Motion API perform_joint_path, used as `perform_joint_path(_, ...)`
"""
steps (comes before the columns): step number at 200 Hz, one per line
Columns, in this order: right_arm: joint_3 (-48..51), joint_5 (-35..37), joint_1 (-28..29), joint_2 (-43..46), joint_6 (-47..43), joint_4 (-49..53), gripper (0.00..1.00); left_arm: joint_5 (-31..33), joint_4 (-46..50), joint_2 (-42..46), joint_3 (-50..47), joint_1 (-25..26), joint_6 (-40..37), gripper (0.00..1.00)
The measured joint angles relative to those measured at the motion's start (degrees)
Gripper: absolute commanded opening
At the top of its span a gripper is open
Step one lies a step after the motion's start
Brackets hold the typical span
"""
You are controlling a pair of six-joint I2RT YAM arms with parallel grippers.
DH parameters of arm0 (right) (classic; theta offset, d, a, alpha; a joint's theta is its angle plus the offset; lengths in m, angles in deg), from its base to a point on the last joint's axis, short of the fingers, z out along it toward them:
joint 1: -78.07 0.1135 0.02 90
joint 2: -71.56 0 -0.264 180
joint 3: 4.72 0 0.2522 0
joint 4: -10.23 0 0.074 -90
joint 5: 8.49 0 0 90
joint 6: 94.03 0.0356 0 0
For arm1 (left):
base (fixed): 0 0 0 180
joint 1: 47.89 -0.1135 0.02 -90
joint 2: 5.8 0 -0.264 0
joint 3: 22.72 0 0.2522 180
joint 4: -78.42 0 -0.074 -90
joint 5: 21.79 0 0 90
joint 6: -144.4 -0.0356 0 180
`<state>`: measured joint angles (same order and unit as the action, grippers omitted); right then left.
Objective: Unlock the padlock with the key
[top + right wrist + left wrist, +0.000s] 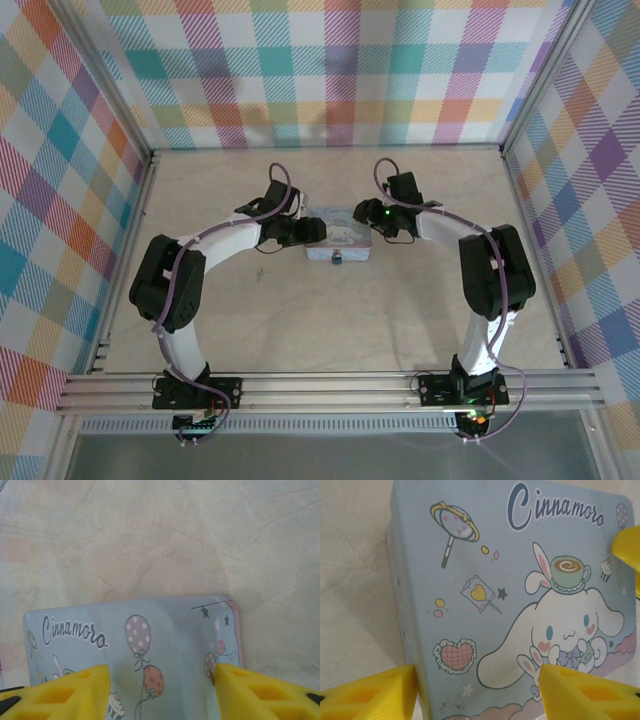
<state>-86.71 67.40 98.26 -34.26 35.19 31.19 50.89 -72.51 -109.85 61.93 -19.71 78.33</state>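
Lettering on the tin (485, 580) reads "Cinnamoro" in dark blue script, legible in both wrist views. Beneath it sits a white long-eared cartoon figure with a cup on its head. Its lower body is hidden behind the yellow fingers (370, 695) of the left pincer (477, 695). Those fingers stand wide apart with nothing gripped: one hangs beyond the tin's side edge over the table (355, 580), the other above the lid. A yellow wedge (627, 547) pokes in far ahead of that pincer, cut off by the frame. The right pincer (162, 685) is likewise spread wide and holds nothing, its fingers (265, 690) covering part of the lid's balloons and one edge. From above, the padlock (338, 258) is a bluish speck just beside the tin's near wall, between the two pincers and closer to the arm bases than either. Whether it touches the tin cannot be told, and its shackle and keyhole are too small to make out.
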Motion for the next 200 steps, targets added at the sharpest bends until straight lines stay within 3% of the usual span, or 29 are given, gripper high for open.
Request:
perform_joint_path(47,-1.75,0.72,0.11,-0.33,-2.45,2.14,0.72,1.22,-2.19,0.57,-0.87,-1.11,2.78,0.77)
perform_joint_path(82,-1.68,3.26,0.11,0.7,-4.24,5.22,0.75,4.92,-1.75,6.73,-5.49,-2.54,3.67,0.83)
perform_joint_path(95,-0.85,4.17,0.11,2.86,-4.9,5.57,0.76,7.08,-1.73,10.62,-7.61,-2.93,3.67,0.89)
perform_joint_path(99,-0.42,4.66,0.11,3.91,-5.09,5.73,0.76,7.72,-1.7,11.91,-8.22,-2.99,3.32,0.98)
perform_joint_path(102,-0.11,4.68,0.11,4.59,-5.31,5.77,0.76,8.28,-1.7,12.83,-8.68,-3.02,3.58,1.0)
perform_joint_path(135,5.42,5.49,0.11,15.15,-6.67,3.54,0.82,12.66,-1.92,22.97,-13.05,-4.02,2.8,1.0)
perform_joint_path(155,9.25,4.07,0.15,20.48,-6.78,0.48,0.81,13.51,-1.86,26.08,-14.23,-6.6,4.5,1.0)
perform_joint_path(200,14.99,-1.55,0.83,27.74,-6.71,-0.96,0.73,11.63,5.18,24.59,-13.62,-12.22,6.88,0.82)
